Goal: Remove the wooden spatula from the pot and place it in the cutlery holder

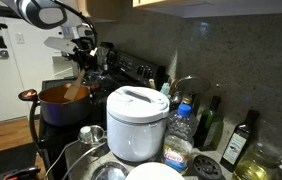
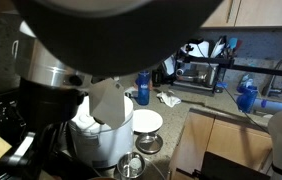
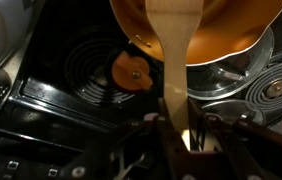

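Note:
In the wrist view the wooden spatula (image 3: 171, 50) is a light-brown flat strip that runs from between my jaws up into the pot (image 3: 231, 30), whose inside is orange-brown. My gripper (image 3: 183, 135) is shut on the spatula's handle. In an exterior view the pot (image 1: 64, 103) sits on the dark stove with its long handle toward the left, and my gripper (image 1: 84, 55) hangs just above its far rim. The spatula is plain to see there. The cutlery holder can be picked out by the sink in the other exterior view.
A white domed rice cooker (image 1: 135, 120) stands next to the pot, with bottles (image 1: 239, 140) to its right and metal bowls (image 1: 91, 135) in front. Stove coils (image 3: 96, 65) lie beneath the pot. The arm (image 2: 101, 50) blocks much of an exterior view.

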{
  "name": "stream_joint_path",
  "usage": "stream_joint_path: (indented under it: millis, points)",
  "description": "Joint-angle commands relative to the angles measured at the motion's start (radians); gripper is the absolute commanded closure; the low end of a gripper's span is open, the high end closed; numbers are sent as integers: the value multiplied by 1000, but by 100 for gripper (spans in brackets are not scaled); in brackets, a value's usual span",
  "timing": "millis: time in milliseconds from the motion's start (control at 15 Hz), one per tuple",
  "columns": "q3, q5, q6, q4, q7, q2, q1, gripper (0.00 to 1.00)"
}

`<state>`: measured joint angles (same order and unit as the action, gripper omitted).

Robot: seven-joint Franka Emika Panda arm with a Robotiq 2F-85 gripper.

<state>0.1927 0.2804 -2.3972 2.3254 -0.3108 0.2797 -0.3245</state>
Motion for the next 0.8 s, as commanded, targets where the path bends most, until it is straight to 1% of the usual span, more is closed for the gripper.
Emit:
stream_joint_path:
  millis: [0,200,533,733]
  points:
    - [-14,-29,-80,15,23,49,21,93]
    - [-20,-80,-168,-6,37,50,42,93]
    - [5,-259,-396,-1,146,40,104,93]
    - [39,-398,-540,18,228,29,165,93]
